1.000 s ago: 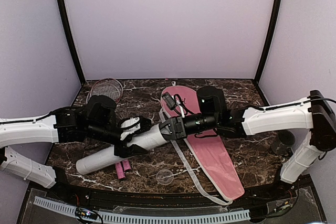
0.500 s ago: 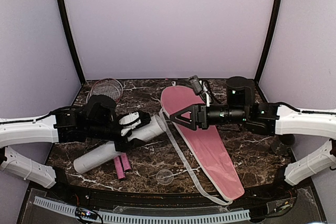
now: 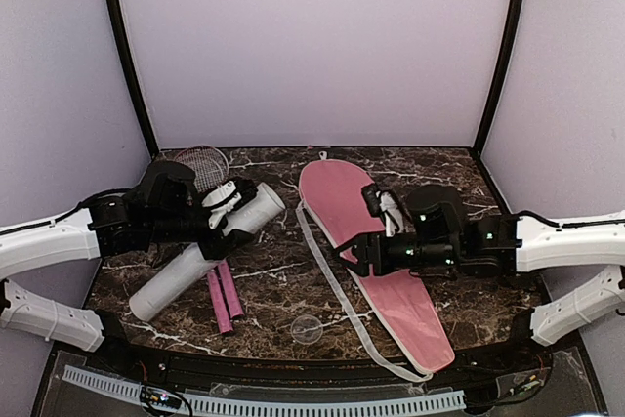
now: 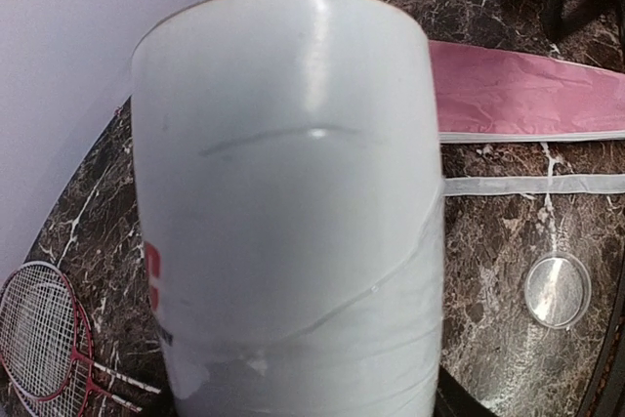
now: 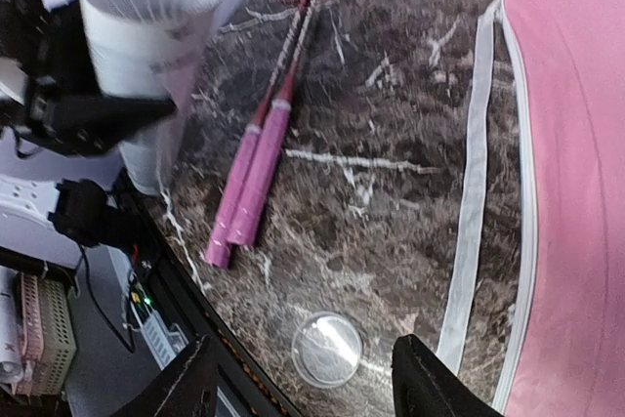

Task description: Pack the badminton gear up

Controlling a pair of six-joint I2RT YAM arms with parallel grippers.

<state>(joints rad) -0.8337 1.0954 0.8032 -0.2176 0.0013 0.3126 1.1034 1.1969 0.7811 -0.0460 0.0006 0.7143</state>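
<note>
Where the left arm reaches in from the side, the left gripper (image 3: 223, 225) is clamped around the long white tube (image 3: 181, 275), its fingers on either side of the upper part. The tube is tilted, its open mouth raised and pointing toward the back right, its lower end down near the front-left of the dark marble table (image 3: 488, 305); whether that end touches the surface cannot be told. In the left wrist view the tube fills most of the picture.

Behind the left arm lie the two red-framed rackets (image 3: 200, 165), heads at the back-left corner, shafts running under the tube. Their pink handles (image 3: 225, 298) lie side by side just right of the tube's lower half.

Further right, a small clear round lid (image 3: 307, 328) sits near the front edge. A white strap (image 3: 327, 280) runs along the table beside the pink racket-shaped bag (image 3: 391, 285), which lies flat with its wide end toward the back.

Over the bag's middle hangs the right gripper (image 3: 354, 253), jaws spread wide with nothing between them.
</note>
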